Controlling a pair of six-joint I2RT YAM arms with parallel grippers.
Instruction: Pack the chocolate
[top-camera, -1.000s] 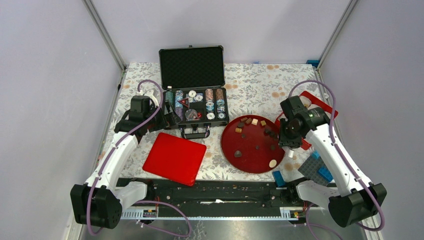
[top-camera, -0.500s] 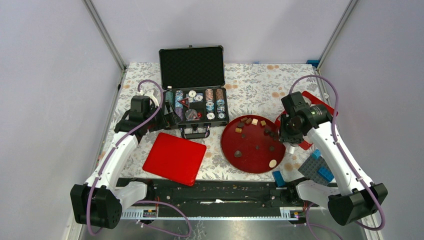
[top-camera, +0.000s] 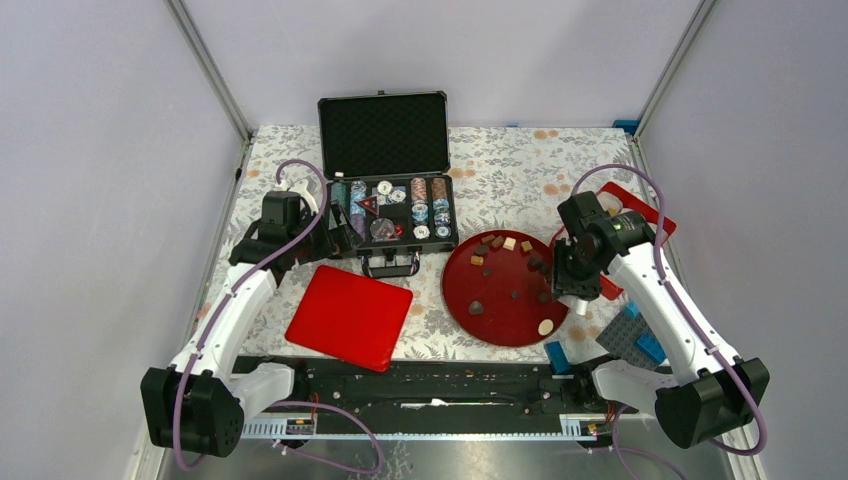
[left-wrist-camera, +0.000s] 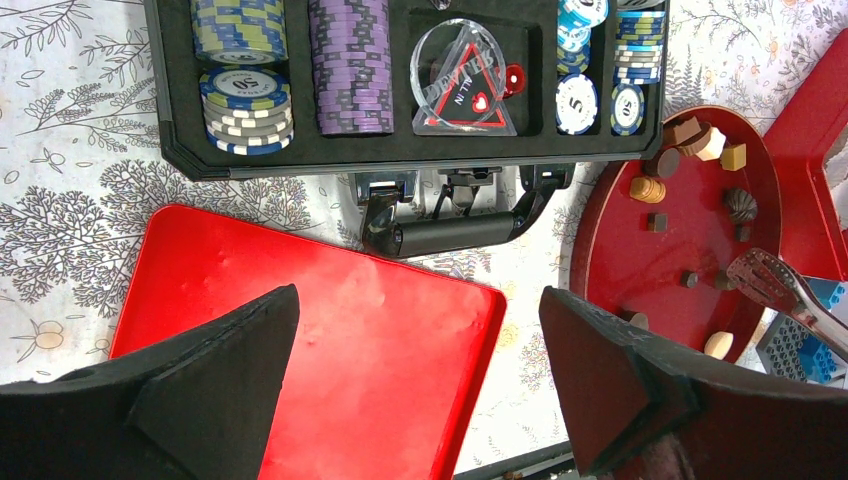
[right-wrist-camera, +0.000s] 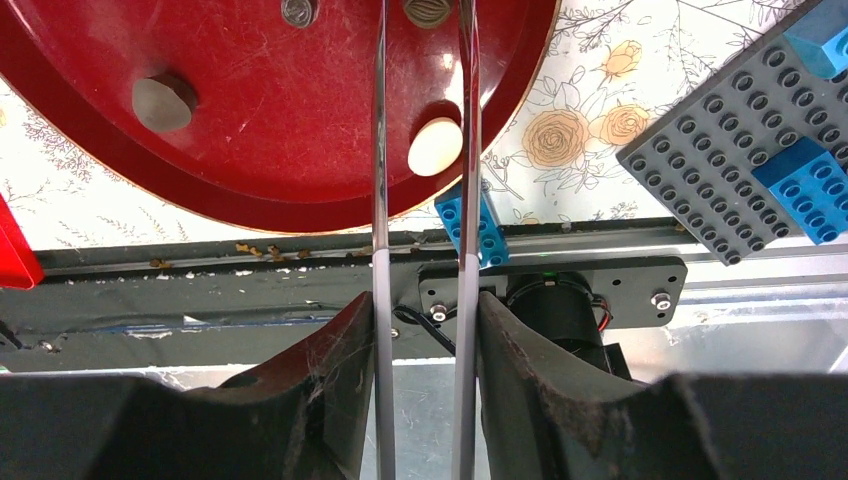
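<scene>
Several small chocolate pieces, dark brown, tan and cream, lie scattered on a round red plate. My right gripper hangs over the plate's right rim, shut on metal tongs whose two arms run forward between its fingers. The tong arms stand slightly apart with nothing between them. A cream chocolate lump lies just inside the right arm, and a grey-brown one sits further left. My left gripper is wide open and empty above a red square lid.
An open black case of poker chips stands behind the lid. A red box lies partly hidden behind the right arm. A grey baseplate with blue bricks sits right of the plate, and a blue brick is at its front edge.
The right wrist has shifted slightly left over the plate's rim, and the tong arms have spread a little. The left arm has not moved.
</scene>
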